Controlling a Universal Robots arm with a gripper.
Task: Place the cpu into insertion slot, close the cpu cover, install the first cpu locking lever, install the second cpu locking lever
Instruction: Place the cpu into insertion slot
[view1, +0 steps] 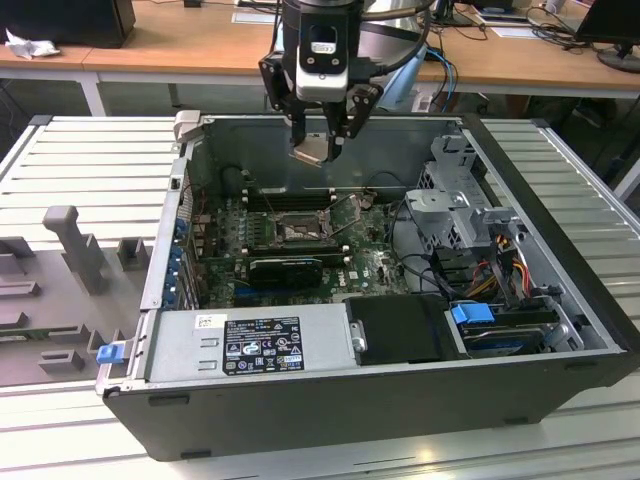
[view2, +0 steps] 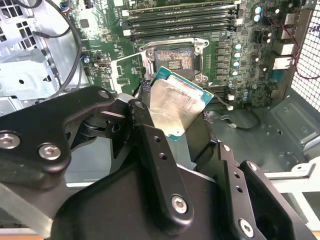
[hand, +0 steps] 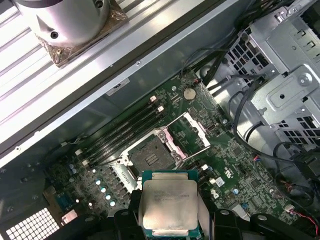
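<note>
The cpu (hand: 169, 202) is a flat square chip with a tan-grey metallic face on a green-edged substrate. It is clamped by opposite edges between the widely parted fingers of the gripper (view1: 318, 140). It is held tilted in the air above the open computer case (view1: 560, 240), well apart from the insertion slot (hand: 150, 156). The slot's pin field is exposed, and the cpu cover (hand: 172, 144) is raised beside it. A green motherboard (view1: 370, 265), a labelled power supply (view1: 250, 345), a metal drive cage (view1: 450, 200) and bundled cables (view1: 500, 265) are housed within the case.
</note>
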